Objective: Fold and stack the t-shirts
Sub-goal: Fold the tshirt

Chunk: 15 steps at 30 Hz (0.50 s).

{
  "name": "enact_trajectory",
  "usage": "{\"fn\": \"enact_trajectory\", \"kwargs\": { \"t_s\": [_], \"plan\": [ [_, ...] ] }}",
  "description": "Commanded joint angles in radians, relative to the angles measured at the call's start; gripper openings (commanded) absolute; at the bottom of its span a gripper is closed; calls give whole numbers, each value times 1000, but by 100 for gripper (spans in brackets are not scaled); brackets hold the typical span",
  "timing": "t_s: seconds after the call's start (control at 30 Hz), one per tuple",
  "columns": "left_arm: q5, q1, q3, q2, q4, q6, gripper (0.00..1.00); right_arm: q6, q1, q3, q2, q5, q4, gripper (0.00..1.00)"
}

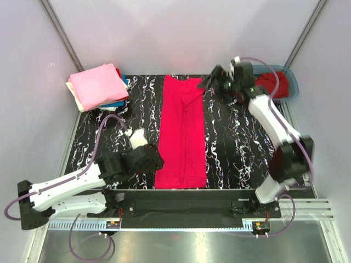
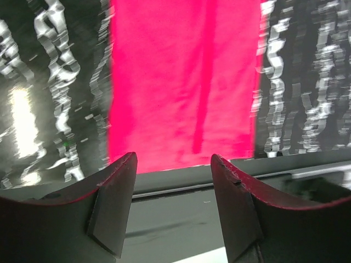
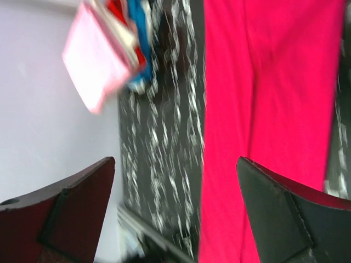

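Top external view: bright pinkish-red cotton t-shirt (image 1: 182, 134) lies flat mid-table on the black white-veined marble-pattern table top (image 1: 236, 137). It is folded lengthwise into one long narrow strip running from far edge to near edge, with a lengthwise fold line down it. The near hem sits right at the table's near edge.

My left pincer (image 1: 158, 163) is raised well above the near-left corner of that shirt, just beside its left edge; it does not touch it. In the left wrist view my left pincer (image 2: 173, 205) has both fingers (image 2: 112, 208) apart with nothing between them. The red shirt (image 2: 184, 82) is ahead of the tips, with its hem along the table edge.

My right pincer (image 1: 210, 81) is at the far end, beside the shirt's far-right corner and above the table. In the right wrist view my right pincer (image 3: 175, 208) is spread wide and holds nothing. The red shirt (image 3: 274, 109) is under and beyond the tips. The picture is blurred.

In the far-left corner is a stack with a light pink folded t-shirt (image 1: 98, 83) on top. A cream shirt (image 1: 77, 96) and a blue shirt (image 1: 118, 103) peek out underneath it. The same stack shows blurred in the right wrist view (image 3: 98, 60).

In the far-right corner a teal plastic tub (image 1: 293, 82) holds a darker red crumpled shirt (image 1: 269, 82), just behind my right arm.
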Motion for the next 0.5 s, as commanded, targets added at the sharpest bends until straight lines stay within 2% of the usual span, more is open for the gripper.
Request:
{"fn": "enact_trajectory", "kwargs": {
  "t_s": [0.0, 0.07, 0.1, 0.13, 0.2, 0.3, 0.47],
  "plan": [
    [-46, 5, -105, -111, 19, -47, 61, -97, 54, -345, -256, 127, -174, 100],
    [-13, 10, -196, -180, 60, -67, 61, -77, 54, -490, -426, 126, -270, 100],
    [-3, 10, -225, -199, 74, -75, 60, -60, 55, -624, -484, 156, -288, 99],
    [20, 11, -280, -229, 106, -81, 59, -42, 57, -686, -594, 161, -297, 98],
    [51, 13, -328, -243, 158, -93, 57, -22, 63, -818, -717, 143, -334, 92],
    [79, 13, -391, -225, 209, -107, 56, 6, 123, -927, -820, 161, -407, 91],
    [85, 17, -412, -127, 244, -112, 56, 110, 244, -1078, -867, 135, -334, 88]
  ]
}}
